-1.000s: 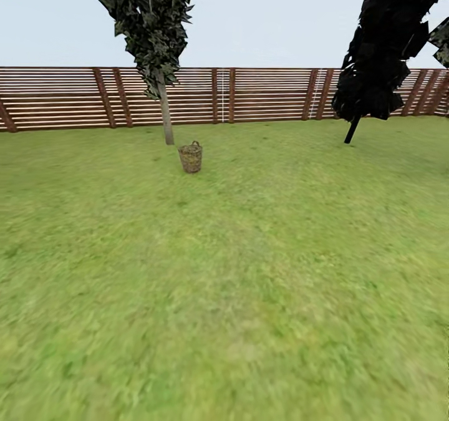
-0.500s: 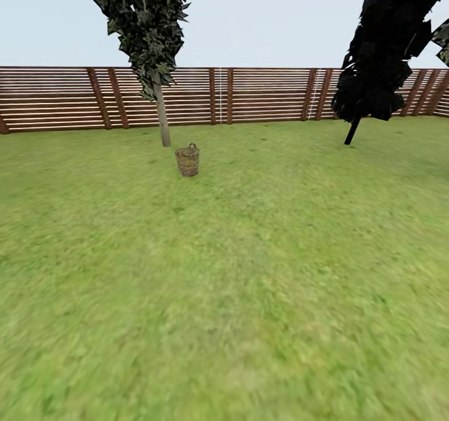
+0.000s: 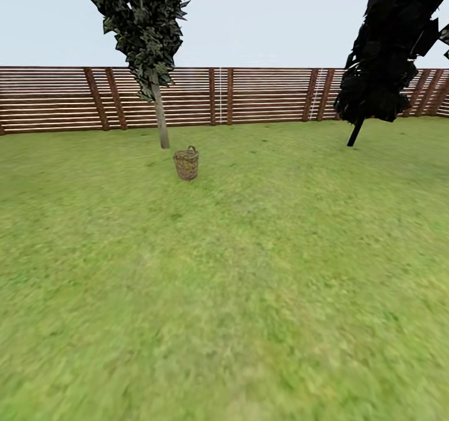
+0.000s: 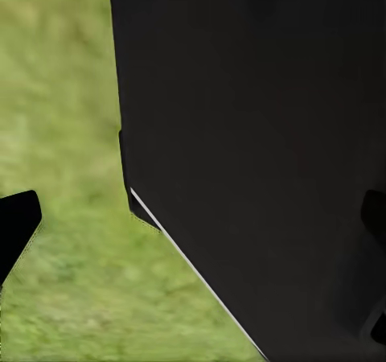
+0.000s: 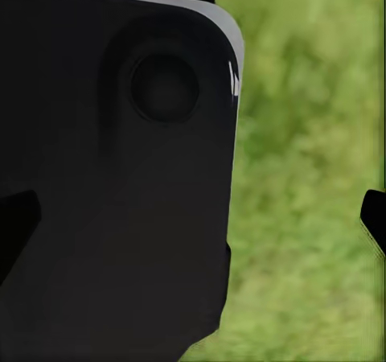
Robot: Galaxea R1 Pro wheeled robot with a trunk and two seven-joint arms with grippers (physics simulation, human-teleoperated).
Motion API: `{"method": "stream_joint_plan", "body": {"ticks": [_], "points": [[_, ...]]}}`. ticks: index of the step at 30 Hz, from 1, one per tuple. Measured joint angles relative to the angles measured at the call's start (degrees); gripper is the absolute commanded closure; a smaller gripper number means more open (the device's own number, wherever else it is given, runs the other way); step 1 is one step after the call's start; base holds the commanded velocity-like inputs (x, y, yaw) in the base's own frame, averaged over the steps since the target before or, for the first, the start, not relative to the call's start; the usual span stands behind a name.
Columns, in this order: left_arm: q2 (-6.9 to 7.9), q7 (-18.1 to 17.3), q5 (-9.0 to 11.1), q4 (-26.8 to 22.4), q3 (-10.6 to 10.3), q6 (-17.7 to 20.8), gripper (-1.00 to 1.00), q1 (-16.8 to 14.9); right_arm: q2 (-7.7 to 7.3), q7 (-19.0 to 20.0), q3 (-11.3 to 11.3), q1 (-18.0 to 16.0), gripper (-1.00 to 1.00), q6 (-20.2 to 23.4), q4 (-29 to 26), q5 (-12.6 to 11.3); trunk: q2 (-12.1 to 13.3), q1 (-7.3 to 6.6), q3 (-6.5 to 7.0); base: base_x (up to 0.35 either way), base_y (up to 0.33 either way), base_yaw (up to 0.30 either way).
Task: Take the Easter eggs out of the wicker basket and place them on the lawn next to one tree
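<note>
The wicker basket (image 3: 186,163) stands upright on the lawn (image 3: 262,284), far ahead and a little left of centre in the head view. Just behind it to the left rises the tree (image 3: 161,118), with a pale slender trunk and dark mottled leaves. The Easter eggs are hidden; the basket's inside cannot be made out from here. In the left wrist view my left gripper (image 4: 193,221) is open, its dark fingertips (image 4: 16,229) wide apart over grass and a black body panel. In the right wrist view my right gripper (image 5: 193,217) is open too, with nothing between its fingers.
A brown slatted fence (image 3: 268,93) closes the garden at the back. A black conifer-like tree (image 3: 380,53) leans at the far right. Open grass stretches between me and the basket.
The whole head view has shifted: the camera has moved slightly forward, so basket and tree sit a bit lower and further left in the picture. Nothing on the lawn has moved.
</note>
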Motion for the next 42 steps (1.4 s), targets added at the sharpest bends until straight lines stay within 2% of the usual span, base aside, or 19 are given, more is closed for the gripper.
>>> {"method": "stream_joint_plan", "body": {"ticks": [42], "points": [[-0.01,0.0,0.0,0.0,0.0,0.0,-1.00,0.0,0.18,0.0,0.0,0.0,-1.00,-0.1,0.0,0.0,0.0,0.00,0.00,0.329,0.000,0.000]]}}
